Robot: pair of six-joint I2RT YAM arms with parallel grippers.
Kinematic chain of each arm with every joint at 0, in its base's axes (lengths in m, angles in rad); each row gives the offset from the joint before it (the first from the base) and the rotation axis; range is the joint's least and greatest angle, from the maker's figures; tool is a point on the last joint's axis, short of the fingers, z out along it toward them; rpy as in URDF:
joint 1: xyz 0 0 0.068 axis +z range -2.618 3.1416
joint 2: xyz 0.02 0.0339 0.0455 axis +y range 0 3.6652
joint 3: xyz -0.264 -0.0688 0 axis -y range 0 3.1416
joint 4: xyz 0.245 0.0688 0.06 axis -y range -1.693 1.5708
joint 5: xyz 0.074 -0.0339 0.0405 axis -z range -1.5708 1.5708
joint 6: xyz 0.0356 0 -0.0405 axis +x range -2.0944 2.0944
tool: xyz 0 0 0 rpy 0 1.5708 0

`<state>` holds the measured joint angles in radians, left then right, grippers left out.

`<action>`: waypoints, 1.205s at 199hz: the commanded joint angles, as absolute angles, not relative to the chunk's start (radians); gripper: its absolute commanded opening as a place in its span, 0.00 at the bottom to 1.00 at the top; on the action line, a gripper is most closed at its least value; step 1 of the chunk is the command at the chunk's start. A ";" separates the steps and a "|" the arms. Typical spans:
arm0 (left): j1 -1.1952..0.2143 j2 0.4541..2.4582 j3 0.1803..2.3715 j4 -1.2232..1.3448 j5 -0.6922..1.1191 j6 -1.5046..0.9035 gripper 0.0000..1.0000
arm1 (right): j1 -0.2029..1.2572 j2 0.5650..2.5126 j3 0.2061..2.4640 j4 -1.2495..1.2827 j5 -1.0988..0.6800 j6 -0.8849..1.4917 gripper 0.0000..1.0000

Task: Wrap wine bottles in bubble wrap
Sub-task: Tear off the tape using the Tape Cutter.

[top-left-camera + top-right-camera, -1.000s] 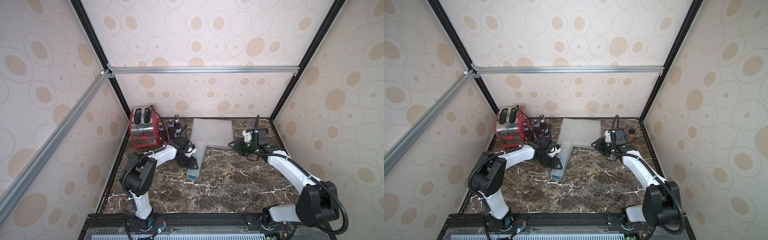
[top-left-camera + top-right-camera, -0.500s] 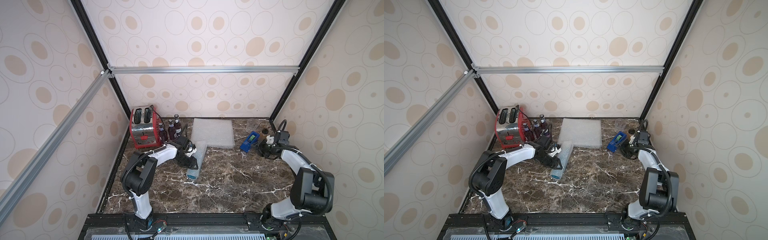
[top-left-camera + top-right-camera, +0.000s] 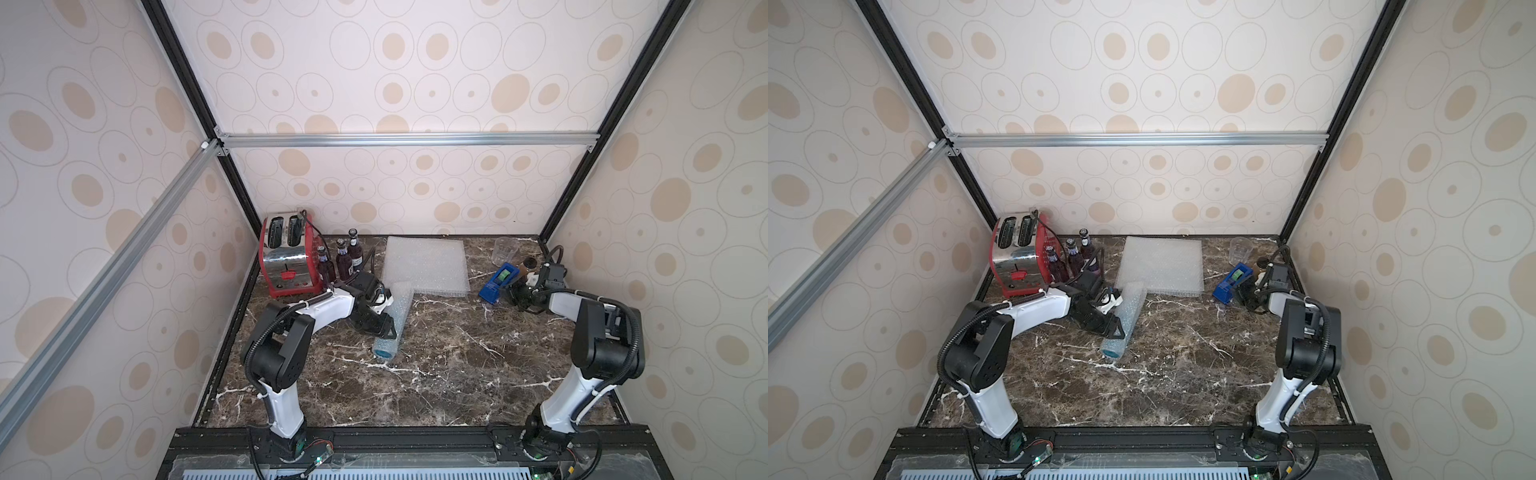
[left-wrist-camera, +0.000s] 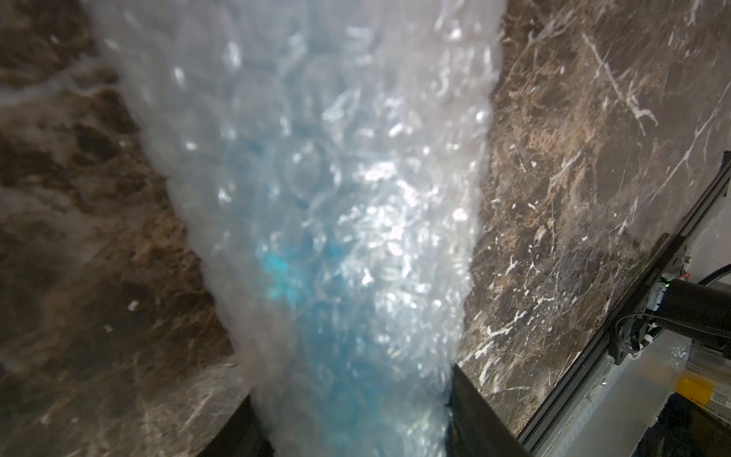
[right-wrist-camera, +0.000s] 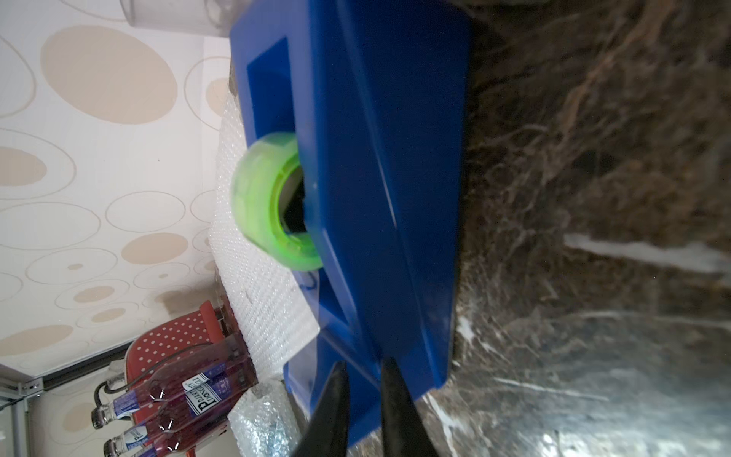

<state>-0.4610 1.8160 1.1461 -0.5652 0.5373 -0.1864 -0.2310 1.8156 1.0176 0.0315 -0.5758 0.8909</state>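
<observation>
left tool (image 3: 384, 328): pinching bubble wrap roll (image 3: 400, 301) over blue bottle (image 3: 381, 353), lying before bubble wrap sheets | right tool (image 5: 364, 366): jaws nearly together at tape dispenser (image 5: 375, 158), grip unclear | purple bottles (image 3: 344, 264): beside toaster

Marble table (image 3: 436, 374) bears toaster (image 3: 286, 262), bottles (image 3: 343, 261), bubble wrap (image 3: 426, 266), tape dispenser (image 3: 498, 283), cup (image 3: 505, 250)
</observation>
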 commanded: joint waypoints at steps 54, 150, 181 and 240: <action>-0.461 1.859 1.117 -0.640 0.422 -0.170 0.57 | -0.233 1.763 1.041 0.071 -0.611 0.926 0.22; -0.468 1.870 1.118 -0.640 0.418 -0.167 0.57 | -0.233 1.845 1.048 0.152 -0.615 0.977 0.24; -0.470 1.878 1.128 -0.640 0.419 -0.168 0.57 | -0.233 1.857 1.043 0.171 -0.614 0.989 0.24; -0.473 1.882 1.124 -0.639 0.419 -0.167 0.57 | -0.218 1.895 1.048 0.214 -0.613 1.018 0.23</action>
<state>-0.4686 1.8194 1.1488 -0.5659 0.5316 -0.1867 -0.2268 1.8645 1.0298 0.1959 -0.6216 0.9909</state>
